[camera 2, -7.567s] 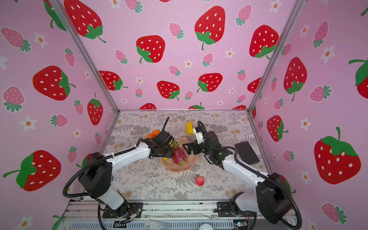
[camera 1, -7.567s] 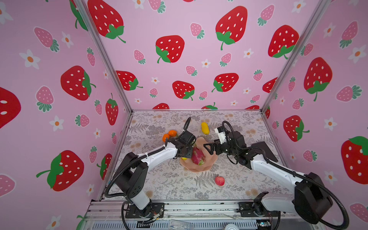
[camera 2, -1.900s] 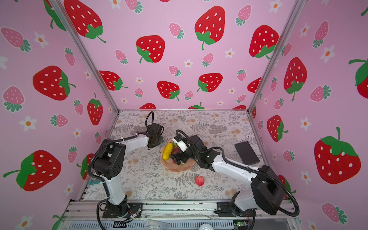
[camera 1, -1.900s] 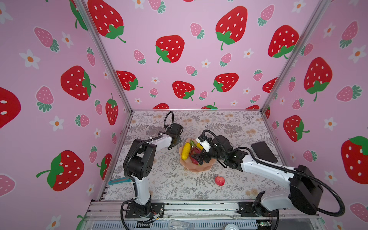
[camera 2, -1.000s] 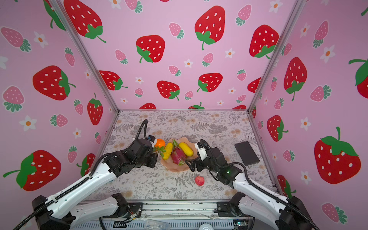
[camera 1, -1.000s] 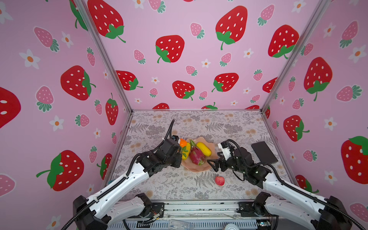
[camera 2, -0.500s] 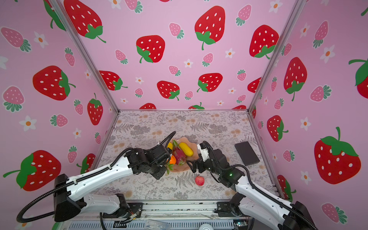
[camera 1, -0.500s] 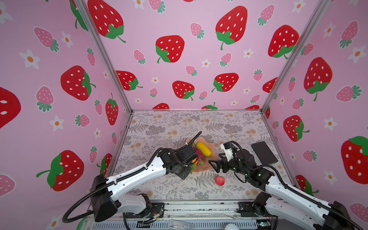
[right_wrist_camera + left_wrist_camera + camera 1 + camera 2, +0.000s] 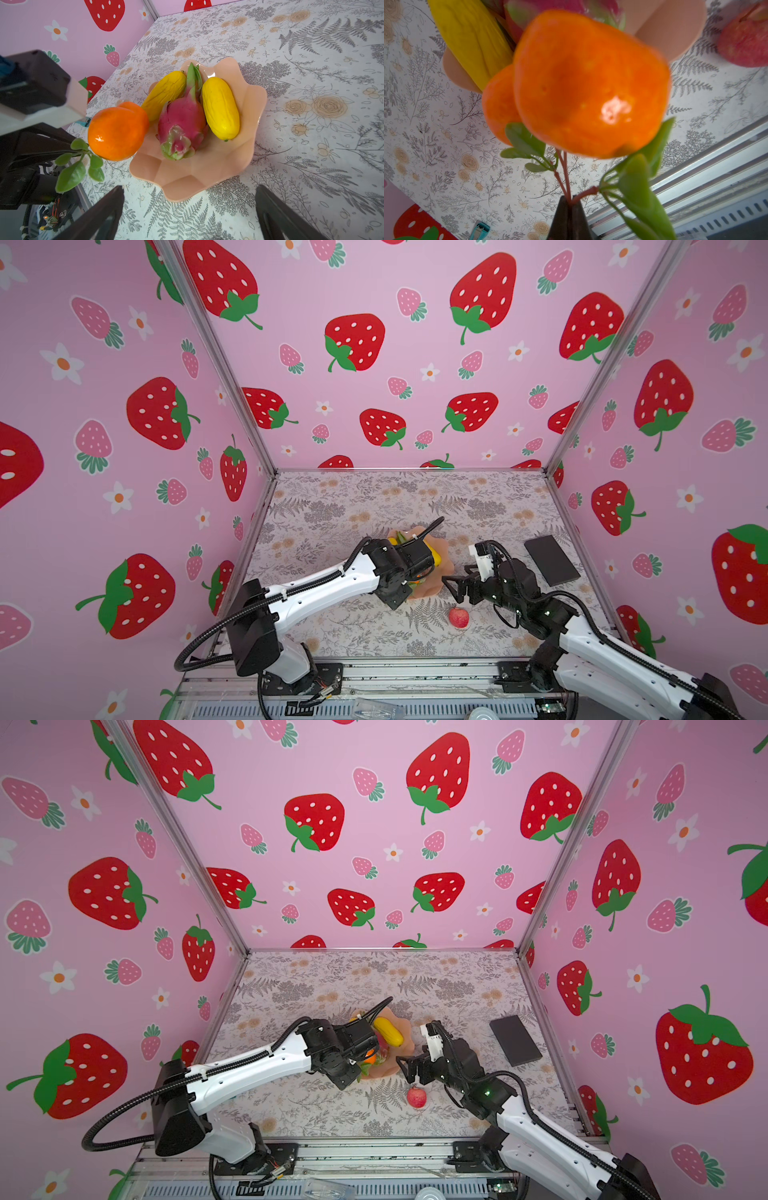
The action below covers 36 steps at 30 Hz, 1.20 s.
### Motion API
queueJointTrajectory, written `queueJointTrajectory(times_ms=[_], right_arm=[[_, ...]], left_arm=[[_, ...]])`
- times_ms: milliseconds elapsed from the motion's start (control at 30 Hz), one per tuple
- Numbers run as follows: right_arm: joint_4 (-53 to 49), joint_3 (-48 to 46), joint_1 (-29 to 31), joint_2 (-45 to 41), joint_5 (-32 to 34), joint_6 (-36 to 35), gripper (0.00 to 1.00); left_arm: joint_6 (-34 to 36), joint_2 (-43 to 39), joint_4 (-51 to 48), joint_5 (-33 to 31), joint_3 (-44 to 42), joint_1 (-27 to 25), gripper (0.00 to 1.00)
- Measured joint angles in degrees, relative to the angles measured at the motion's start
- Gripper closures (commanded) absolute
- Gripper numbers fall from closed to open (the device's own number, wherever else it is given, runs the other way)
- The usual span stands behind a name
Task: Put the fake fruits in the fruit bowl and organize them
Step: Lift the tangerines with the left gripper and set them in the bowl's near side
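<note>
Nearest, an aluminium rail runs along the front edge, with both arm bases on it. Just beyond it the apple lies on the floral table cover, outside the bowl and apart from it, with nothing touching it. Right gripper is a little beyond the apple, jaws spread wide and holding nothing, pointing at the near right rim of the fruit bowl. Left gripper has its jaws pressed together on the reddish stem of the oranges. The joined pair and its green leaves are held at the bowl's near left rim. I cannot tell whether the fruit touches the rim. The bowl itself sits flat on the cover. Inside it the dragon fruit lies lengthwise in the middle, its green tip toward the far rim. The yellow bumpy fruits flank it, one on each side, both against it. The near part of the bowl floor is bare. Right of the bowl, well apart, a black slab lies flat. Farthest back and at both sides stand pink walls printed with strawberries and small flowers, joined by metal corner posts.
</note>
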Motion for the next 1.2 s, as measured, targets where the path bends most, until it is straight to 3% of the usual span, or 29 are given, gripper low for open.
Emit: queueJointTrajectory(times_ms=[667, 800, 1000, 1200], right_arm=[[-2.6, -1.9, 0.0, 0.4, 1.5, 3.9, 0.01], [-2.8, -2.2, 0.0, 0.2, 1.5, 4.5, 0.01], [-2.8, -2.2, 0.0, 0.6, 1.6, 4.9, 0.01], [-4.7, -2.2, 0.0, 1.1, 2.7, 6.3, 0.01]], left_arm=[[4.9, 6.5, -1.8, -5.9, 0.6, -0.9, 0.95], [5.5, 6.6, -1.6, -5.7, 0.6, -1.5, 0.81], [5.9, 6.2, 0.2, -4.4, 0.2, -2.8, 0.49], [6.8, 2.8, 1.7, -5.0, -0.2, -2.9, 0.37]])
